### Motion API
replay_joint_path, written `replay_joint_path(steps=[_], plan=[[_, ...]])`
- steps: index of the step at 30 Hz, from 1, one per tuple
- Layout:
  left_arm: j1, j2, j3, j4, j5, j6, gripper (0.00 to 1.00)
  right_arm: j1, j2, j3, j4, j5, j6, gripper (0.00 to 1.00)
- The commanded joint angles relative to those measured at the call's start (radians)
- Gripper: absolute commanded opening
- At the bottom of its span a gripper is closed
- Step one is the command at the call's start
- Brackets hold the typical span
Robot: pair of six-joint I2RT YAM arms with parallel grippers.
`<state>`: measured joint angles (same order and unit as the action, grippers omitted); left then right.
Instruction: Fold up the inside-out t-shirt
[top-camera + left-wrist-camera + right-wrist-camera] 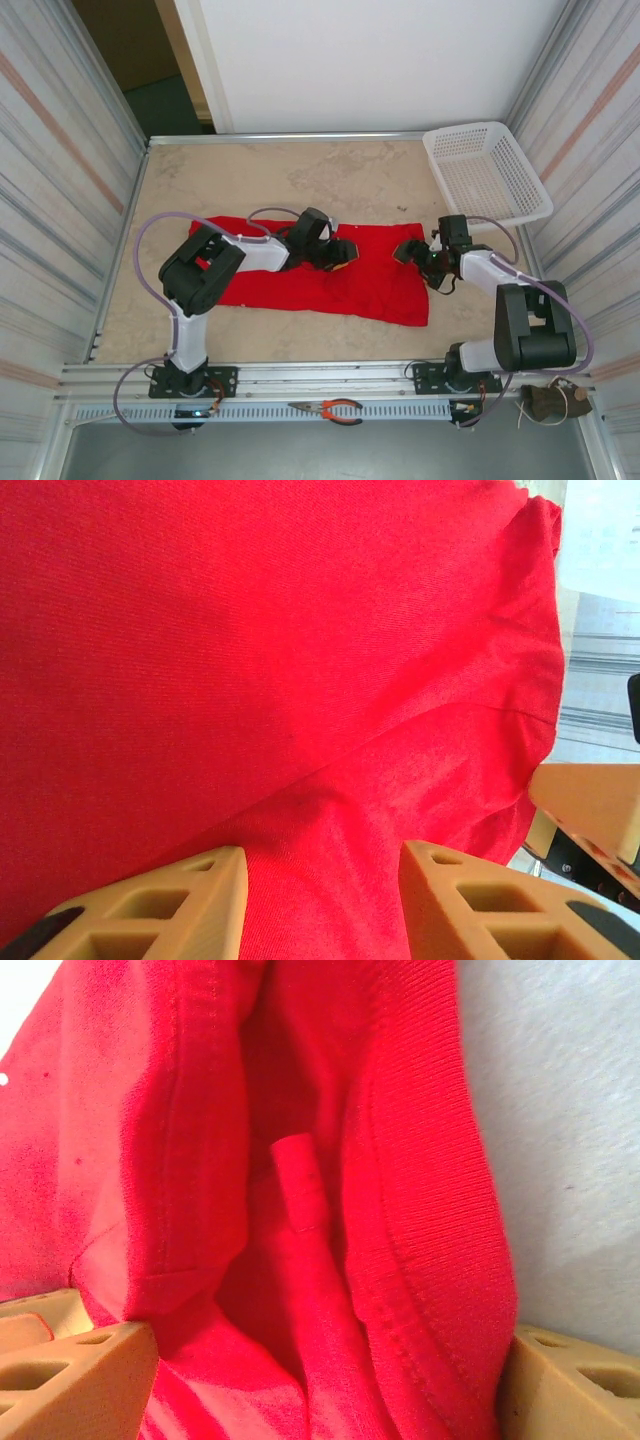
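The inside-out t-shirt (300, 278) lies spread across the middle of the table, plain red side up with no graphic showing. My left gripper (342, 251) is low over its upper middle part. In the left wrist view this gripper (322, 885) is open, tan fingers (200, 895) apart over a shallow crease in the cloth. My right gripper (408, 250) is at the shirt's upper right edge. In the right wrist view it (325, 1385) stands wide open, with the ribbed collar (430, 1230) and a small rolled tag (300, 1185) lying between its fingers.
A white plastic basket (487, 172) stands at the back right corner. Orange-handled pliers (335, 409) lie on the front rail between the arm bases. Corrugated walls close both sides. Bare tabletop (300, 175) stretches behind the shirt.
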<state>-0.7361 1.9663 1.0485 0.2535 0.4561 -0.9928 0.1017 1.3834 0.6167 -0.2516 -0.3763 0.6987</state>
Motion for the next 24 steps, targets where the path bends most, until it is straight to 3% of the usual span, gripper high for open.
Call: replay_joint_path(steps=[1,6,9,12,16,18,24], plan=[[-0.013,0.006,-0.013,0.023,0.0,-0.009,0.45,0.023,-0.012,0.006,0.014,0.037,0.023,0.84],[-0.017,0.009,-0.015,0.027,0.0,-0.012,0.44,0.069,0.012,0.039,-0.052,0.155,0.032,0.82],[-0.016,0.007,-0.014,0.031,0.003,-0.015,0.44,0.093,0.036,0.051,-0.072,0.218,0.051,0.75],[-0.007,-0.006,-0.005,0.026,0.011,-0.006,0.44,0.099,0.061,0.054,-0.061,0.226,0.065,0.53],[0.049,-0.073,-0.005,-0.009,0.03,0.025,0.45,0.096,0.054,0.063,-0.081,0.218,0.058,0.12],[0.098,-0.123,-0.013,-0.058,0.029,0.063,0.45,0.08,0.031,0.064,-0.097,0.211,0.048,0.0],[0.293,-0.258,-0.075,-0.226,0.019,0.216,0.45,-0.001,-0.052,0.069,-0.184,0.198,0.004,0.0]])
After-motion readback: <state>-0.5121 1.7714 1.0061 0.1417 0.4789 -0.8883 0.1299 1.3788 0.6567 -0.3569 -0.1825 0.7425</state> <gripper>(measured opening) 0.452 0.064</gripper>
